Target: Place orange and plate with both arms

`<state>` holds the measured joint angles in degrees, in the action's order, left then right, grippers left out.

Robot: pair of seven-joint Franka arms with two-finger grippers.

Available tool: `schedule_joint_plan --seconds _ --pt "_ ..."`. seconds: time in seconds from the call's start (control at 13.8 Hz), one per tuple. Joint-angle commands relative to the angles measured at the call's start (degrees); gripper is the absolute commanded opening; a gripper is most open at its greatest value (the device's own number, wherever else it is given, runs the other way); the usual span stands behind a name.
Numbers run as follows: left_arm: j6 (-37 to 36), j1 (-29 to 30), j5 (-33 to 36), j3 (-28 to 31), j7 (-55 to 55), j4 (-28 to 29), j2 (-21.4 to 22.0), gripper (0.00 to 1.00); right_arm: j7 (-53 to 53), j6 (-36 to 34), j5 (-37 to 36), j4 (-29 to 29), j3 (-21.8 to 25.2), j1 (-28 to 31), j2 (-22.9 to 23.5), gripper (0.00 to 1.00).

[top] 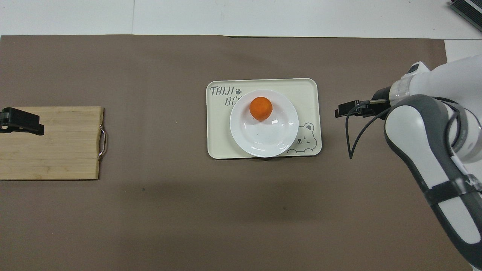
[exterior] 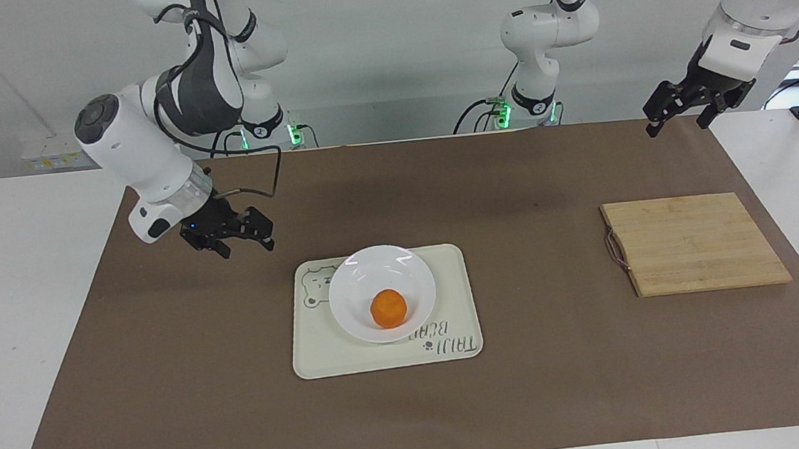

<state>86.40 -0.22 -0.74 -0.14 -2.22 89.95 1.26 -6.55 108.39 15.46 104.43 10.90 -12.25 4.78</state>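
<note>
The orange (exterior: 388,308) (top: 261,108) lies in the white plate (exterior: 351,288) (top: 263,141). The plate rests on a cream tray (exterior: 324,353) (top: 218,146) in the middle of the brown mat. My right gripper (exterior: 248,248) (top: 340,111) hangs open and empty over the mat, off the tray's edge toward the right arm's end, clear of the plate. My left gripper (exterior: 676,126) (top: 24,122) waits open and empty, raised at the left arm's end of the table, over the cutting board's edge in the overhead view.
A bamboo cutting board (exterior: 694,244) (top: 52,143) with a small metal handle lies on the mat toward the left arm's end. The white bases of my two arms, with green lights, stand at the robots' edge of the table. A cable loops from the right wrist.
</note>
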Motion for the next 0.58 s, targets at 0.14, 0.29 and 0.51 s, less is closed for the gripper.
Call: schedule_joint_plan --seconds 0.14,0.29,0.51 --pt "-0.80 0.22 0.30 -0.12 -0.51 0.13 0.32 1.00 -3.21 -8.89 -9.47 1.39 -0.53 2.49 -8.19 1.00" --pt "-0.80 0.22 0.30 -0.12 -0.51 0.13 0.32 1.00 -0.23 -10.74 -10.80 1.48 -0.27 4.33 -8.99 1.00" --pt "-0.80 0.22 0.30 -0.12 -0.51 0.13 0.32 1.00 7.32 -12.32 -11.77 2.10 -0.18 10.03 -9.78 1.00"
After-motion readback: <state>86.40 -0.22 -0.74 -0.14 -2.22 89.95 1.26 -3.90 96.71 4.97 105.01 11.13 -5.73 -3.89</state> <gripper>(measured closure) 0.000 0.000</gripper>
